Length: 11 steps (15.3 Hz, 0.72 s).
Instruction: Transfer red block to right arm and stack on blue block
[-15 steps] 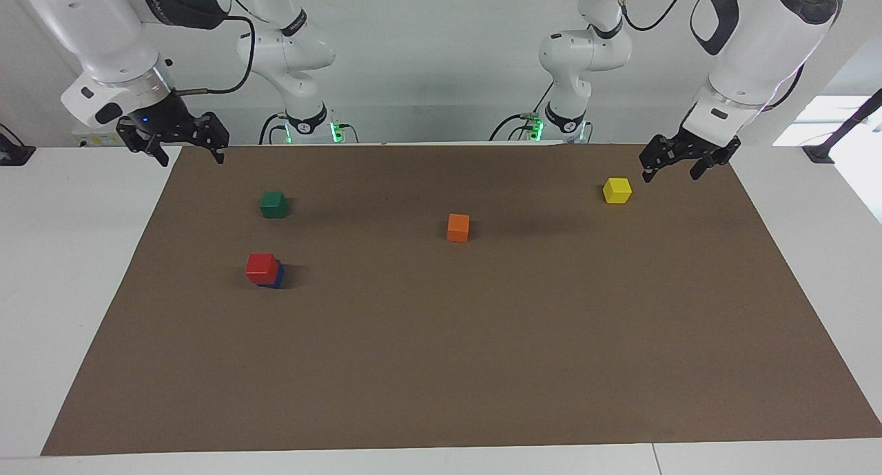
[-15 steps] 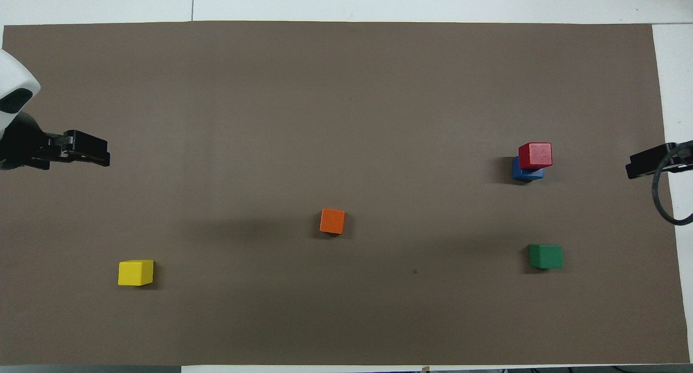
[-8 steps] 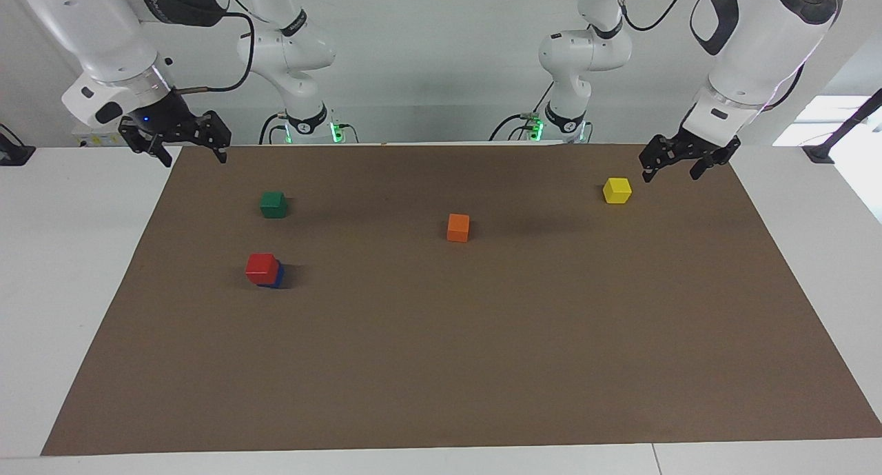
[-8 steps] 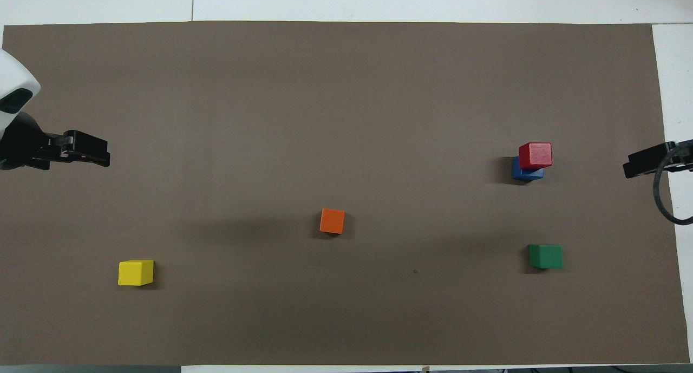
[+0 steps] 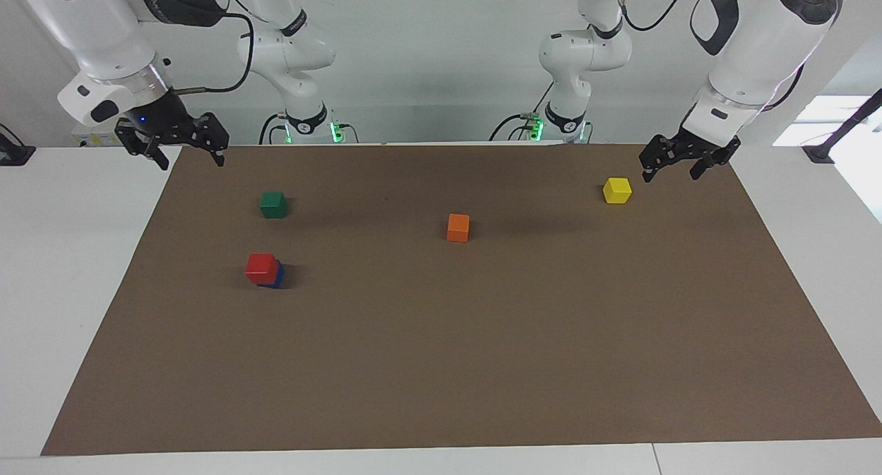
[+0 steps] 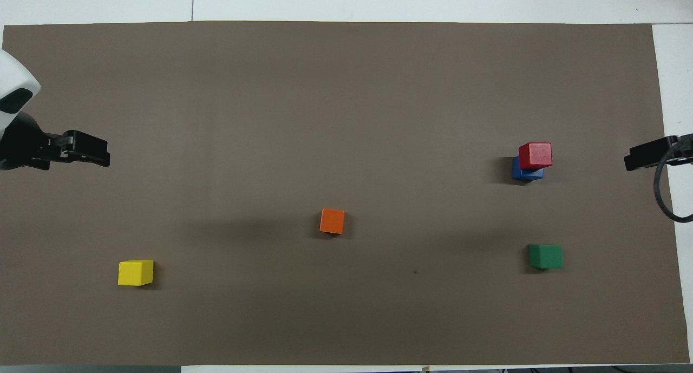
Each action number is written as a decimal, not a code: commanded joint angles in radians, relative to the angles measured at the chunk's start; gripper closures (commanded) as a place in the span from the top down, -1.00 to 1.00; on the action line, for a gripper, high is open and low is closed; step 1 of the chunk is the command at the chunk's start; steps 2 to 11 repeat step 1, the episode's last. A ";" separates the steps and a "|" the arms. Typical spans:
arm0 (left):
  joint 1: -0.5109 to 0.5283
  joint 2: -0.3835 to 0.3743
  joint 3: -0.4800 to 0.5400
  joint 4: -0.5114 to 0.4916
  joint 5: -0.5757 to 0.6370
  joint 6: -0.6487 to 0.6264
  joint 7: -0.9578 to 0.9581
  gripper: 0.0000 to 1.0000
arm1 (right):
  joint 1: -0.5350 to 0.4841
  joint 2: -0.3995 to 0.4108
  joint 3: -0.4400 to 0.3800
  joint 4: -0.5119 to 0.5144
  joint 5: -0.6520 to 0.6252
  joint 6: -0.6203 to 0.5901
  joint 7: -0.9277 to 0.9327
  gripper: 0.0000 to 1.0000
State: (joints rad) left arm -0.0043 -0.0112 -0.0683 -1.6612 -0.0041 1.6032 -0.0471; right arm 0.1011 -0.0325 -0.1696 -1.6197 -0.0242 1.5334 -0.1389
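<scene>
The red block [image 5: 262,267] [image 6: 535,155] sits on top of the blue block [image 5: 277,278] [image 6: 521,172], a little off centre, toward the right arm's end of the brown mat. My right gripper [image 5: 191,158] [image 6: 641,159] hangs open and empty above the mat's edge at the right arm's end. My left gripper [image 5: 670,172] [image 6: 89,151] hangs open and empty above the mat's edge at the left arm's end. Neither gripper touches a block.
A green cube [image 5: 273,204] [image 6: 545,255] lies nearer to the robots than the stack. An orange cube [image 5: 457,227] [image 6: 332,221] sits mid-mat. A yellow cube [image 5: 617,189] [image 6: 135,272] lies toward the left arm's end. The brown mat [image 5: 482,365] covers most of the white table.
The right arm has shifted slightly sideways with its gripper still open. The left arm and all blocks have stayed where they were.
</scene>
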 commanded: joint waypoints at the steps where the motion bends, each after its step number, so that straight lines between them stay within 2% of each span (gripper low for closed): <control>1: -0.002 -0.015 0.002 -0.008 0.009 -0.014 -0.013 1.00 | -0.012 -0.007 0.001 -0.009 0.003 0.013 -0.015 1.00; 11: -0.002 -0.015 0.002 -0.008 0.009 -0.014 -0.013 1.00 | -0.012 -0.007 0.001 -0.009 0.003 0.013 -0.015 1.00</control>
